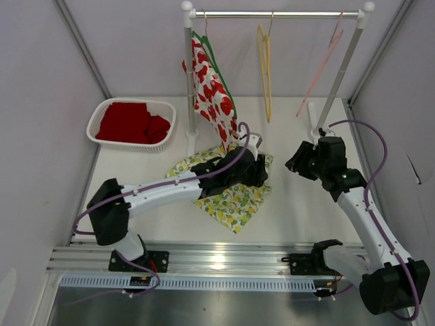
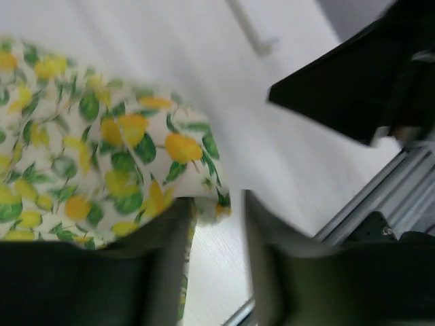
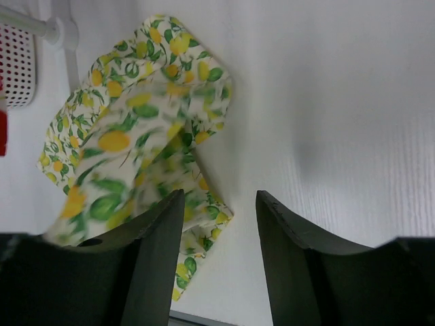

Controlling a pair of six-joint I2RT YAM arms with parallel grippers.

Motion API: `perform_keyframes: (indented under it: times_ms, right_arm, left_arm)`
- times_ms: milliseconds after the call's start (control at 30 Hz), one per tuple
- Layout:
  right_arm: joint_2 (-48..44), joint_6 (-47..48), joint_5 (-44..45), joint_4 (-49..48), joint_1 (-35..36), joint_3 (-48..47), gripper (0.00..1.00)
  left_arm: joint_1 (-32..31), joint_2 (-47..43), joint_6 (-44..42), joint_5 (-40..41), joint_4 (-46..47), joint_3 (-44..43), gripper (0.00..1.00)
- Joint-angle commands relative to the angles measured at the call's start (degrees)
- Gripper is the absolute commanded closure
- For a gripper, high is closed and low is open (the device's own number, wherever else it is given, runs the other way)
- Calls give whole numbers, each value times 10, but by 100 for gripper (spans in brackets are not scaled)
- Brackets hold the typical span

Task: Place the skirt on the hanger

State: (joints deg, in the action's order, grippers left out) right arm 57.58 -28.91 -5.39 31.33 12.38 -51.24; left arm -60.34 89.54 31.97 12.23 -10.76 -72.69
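Note:
The lemon-print skirt (image 1: 228, 197) lies crumpled on the white table. My left gripper (image 1: 256, 168) is high over the skirt's far right corner. In the left wrist view its jaws are open (image 2: 219, 221), and the skirt's corner (image 2: 122, 156) reaches the tip of the left finger (image 2: 170, 258). My right gripper (image 1: 298, 163) hovers open and empty to the right of the skirt. In the right wrist view (image 3: 219, 210) the skirt (image 3: 129, 136) lies to the left of it. An empty yellow hanger (image 1: 265, 68) and an empty pink hanger (image 1: 325, 61) hang on the rail (image 1: 272, 13).
A strawberry-print garment (image 1: 212, 92) hangs on a green hanger at the rail's left end, just behind the skirt. A white basket (image 1: 163, 109) holding red cloth (image 1: 129, 122) stands at the back left. The rack's posts (image 1: 189, 81) stand on the table. Grey walls enclose the sides.

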Motion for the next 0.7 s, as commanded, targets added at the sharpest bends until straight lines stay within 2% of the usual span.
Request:
perform_keyframes:
  times_ms: [0, 100, 200, 267, 433, 533, 667]
  right_arm:
    - [-13, 16, 20, 15, -10, 7, 46]
    - [-8, 17, 19, 8, -13, 19, 42]
    - [0, 16, 19, -3, -16, 34, 41]
    - [8, 17, 19, -15, -16, 46, 40]
    - [53, 29, 19, -44, -22, 67, 40]
    - [88, 36, 3, -80, -41, 77, 39]
    - [126, 46, 4, -108, -49, 79, 39]
  left_arm:
    - [2, 12, 45, -21, 51, 24, 45]
    - [2, -8, 51, -24, 79, 77, 32]
    - [0, -51, 48, -12, 76, 110, 28]
    - [-3, -88, 56, 8, 53, 125, 28]
    - [-20, -153, 151, 72, -39, 217, 34]
    - [-52, -189, 208, 89, -59, 257, 34]
    - [-81, -183, 278, 82, -45, 296, 29]
